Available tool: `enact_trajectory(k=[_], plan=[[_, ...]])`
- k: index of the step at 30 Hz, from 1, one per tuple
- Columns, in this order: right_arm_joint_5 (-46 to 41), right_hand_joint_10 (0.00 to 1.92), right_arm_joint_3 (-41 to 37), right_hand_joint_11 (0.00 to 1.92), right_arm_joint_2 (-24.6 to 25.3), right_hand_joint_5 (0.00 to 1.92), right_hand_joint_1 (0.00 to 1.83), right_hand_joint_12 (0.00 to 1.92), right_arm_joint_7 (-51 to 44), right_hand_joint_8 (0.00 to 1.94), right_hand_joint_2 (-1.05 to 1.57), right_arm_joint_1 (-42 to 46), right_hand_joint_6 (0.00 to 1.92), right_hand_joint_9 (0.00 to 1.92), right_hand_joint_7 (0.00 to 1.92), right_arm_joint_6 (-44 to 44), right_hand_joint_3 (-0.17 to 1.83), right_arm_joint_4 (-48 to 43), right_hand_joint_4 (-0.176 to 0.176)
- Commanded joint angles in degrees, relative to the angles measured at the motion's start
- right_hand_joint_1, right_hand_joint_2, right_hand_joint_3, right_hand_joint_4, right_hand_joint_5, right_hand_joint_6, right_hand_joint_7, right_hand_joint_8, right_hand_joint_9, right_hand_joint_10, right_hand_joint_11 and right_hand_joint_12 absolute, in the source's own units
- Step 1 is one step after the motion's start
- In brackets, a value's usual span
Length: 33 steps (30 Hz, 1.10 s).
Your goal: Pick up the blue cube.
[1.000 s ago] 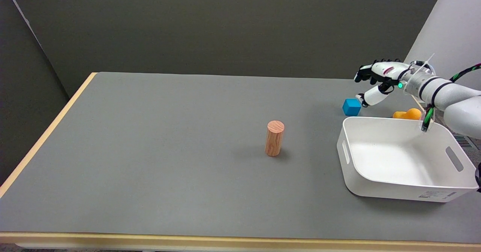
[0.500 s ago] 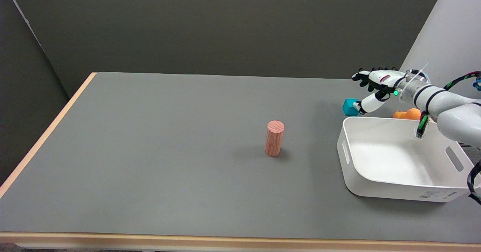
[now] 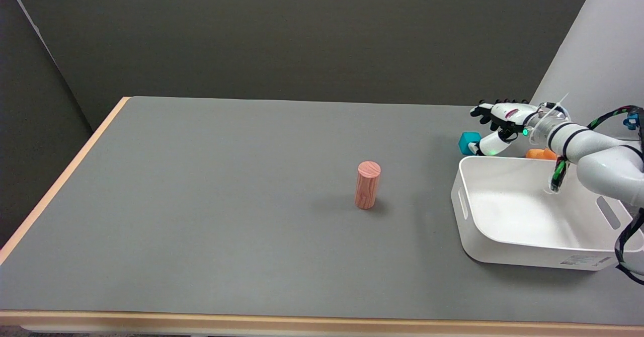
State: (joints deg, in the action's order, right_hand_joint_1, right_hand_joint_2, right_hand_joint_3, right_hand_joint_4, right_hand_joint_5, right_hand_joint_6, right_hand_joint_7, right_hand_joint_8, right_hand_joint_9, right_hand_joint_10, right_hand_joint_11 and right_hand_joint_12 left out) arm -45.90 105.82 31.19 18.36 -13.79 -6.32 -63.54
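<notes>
Grey matte table top (image 3: 226, 201) with a pale wood edging, set against a dark wall, a lighter panel rising at far right. Item: blue cube (image 3: 468, 142), on the table near its far right corner, just beyond the far left corner of the white bin. Item: right hand (image 3: 495, 125), reaching in low over the bin's far rim; the thumb lies against the cube's right side, the other fingers spread above and behind it, not closed. Whether the thumb truly touches cannot be told at this size; no grip is made, and the cube seems to sit on the surface. Judged stage: the hand is set round the cube so thumb and fingers can close on opposite faces. Item: white plastic bin (image 3: 538, 249), open-topped, slot handles in its end walls, nothing visible inside. Item: orange object (image 3: 539, 153), partly hidden behind the bin's far rim and the forearm, shape unclear. Item: wooden cylinder (image 3: 368, 184), upright, mid-table, well apart from the rest. Clearances: open surface lies left of the cube and toward the table's far edge; the bin wall crowds the near side and the orange object the right, so a straight lift looks the cleanest way out.
</notes>
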Motion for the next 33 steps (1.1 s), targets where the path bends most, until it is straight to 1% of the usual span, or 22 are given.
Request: enact_trajectory(k=[1,9,26,33], plan=[[0.10,0.94,1.93,0.22,1.84,0.14,0.68,1.42,0.38,0.43,0.59,-3.41,0.37,0.37,0.34,0.42,0.93,2.57,0.002],[-0.06,0.94,3.05,0.23,1.92,0.20,0.70,1.42,0.38,0.43,0.60,-4.55,0.43,0.38,0.35,0.42,0.93,2.89,0.008],[-0.06,0.96,3.69,0.24,3.43,0.23,0.75,1.44,0.38,0.43,0.61,-4.71,0.46,0.39,0.36,0.18,0.94,4.56,0.009],[-0.06,0.97,3.69,0.25,4.08,0.30,0.79,1.42,0.38,0.40,0.63,-4.71,0.55,0.39,0.37,0.26,0.93,5.37,0.016]])
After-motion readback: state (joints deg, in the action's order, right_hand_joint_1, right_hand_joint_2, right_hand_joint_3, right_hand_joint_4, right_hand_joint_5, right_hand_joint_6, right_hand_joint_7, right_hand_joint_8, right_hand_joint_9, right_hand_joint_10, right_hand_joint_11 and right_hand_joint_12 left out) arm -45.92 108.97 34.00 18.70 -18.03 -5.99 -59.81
